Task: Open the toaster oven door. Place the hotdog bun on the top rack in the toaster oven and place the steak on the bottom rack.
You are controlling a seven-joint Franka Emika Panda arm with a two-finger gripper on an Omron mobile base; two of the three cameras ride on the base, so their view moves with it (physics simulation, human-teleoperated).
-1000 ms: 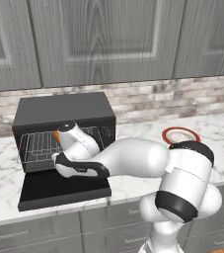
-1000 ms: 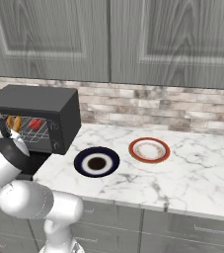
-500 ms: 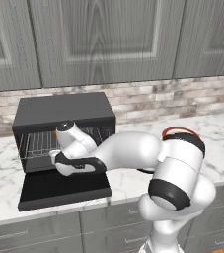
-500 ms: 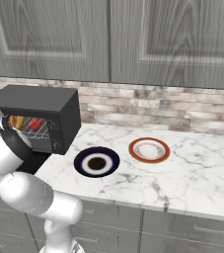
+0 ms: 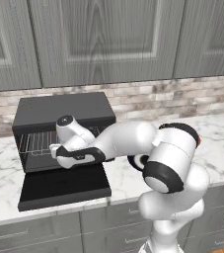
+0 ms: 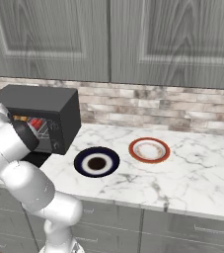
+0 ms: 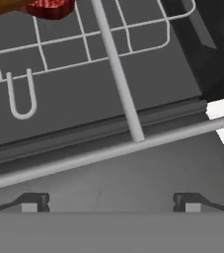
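Gaping wide, tool [image 7: 108,203] holds nothing above toaster oven door [image 7: 133,183].

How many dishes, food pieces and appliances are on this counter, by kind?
Round plates: 2, a dark blue-rimmed plate and a red-rimmed plate
Food pieces: 2, a red chunk of steak and an orange-tan hotdog bun, both inside the oven
Black boxy toaster ovens: 1, its door folded down
Total: 5
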